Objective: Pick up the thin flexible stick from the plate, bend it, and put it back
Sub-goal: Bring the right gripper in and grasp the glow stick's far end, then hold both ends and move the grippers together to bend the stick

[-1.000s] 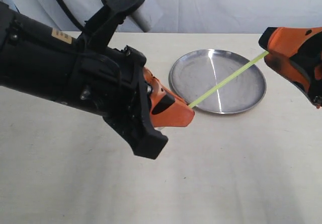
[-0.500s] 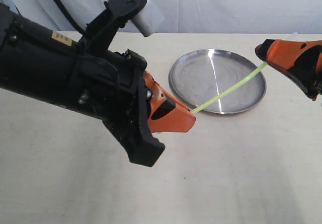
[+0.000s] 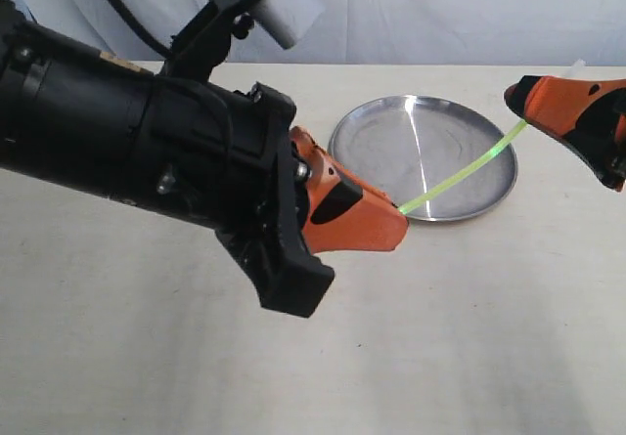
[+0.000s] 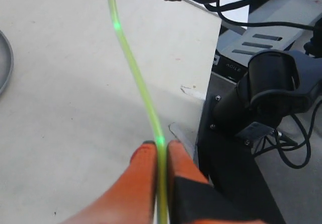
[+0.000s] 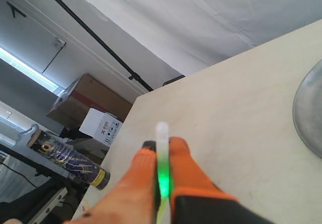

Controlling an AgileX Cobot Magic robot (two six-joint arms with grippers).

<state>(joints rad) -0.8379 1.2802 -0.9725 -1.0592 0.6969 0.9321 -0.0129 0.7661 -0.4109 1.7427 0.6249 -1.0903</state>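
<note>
stick stretched above plate, left arm beside it, open tabletop

The plate lies on the desk, toward the back. The stick spans above it, one end in the left jaws at its front-left, the other in the right jaws at its right.

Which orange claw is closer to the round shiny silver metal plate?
Left, it seems: the left gripper sits at the near-left rim of the silver plate; the right gripper hangs off its far-right edge.
</note>
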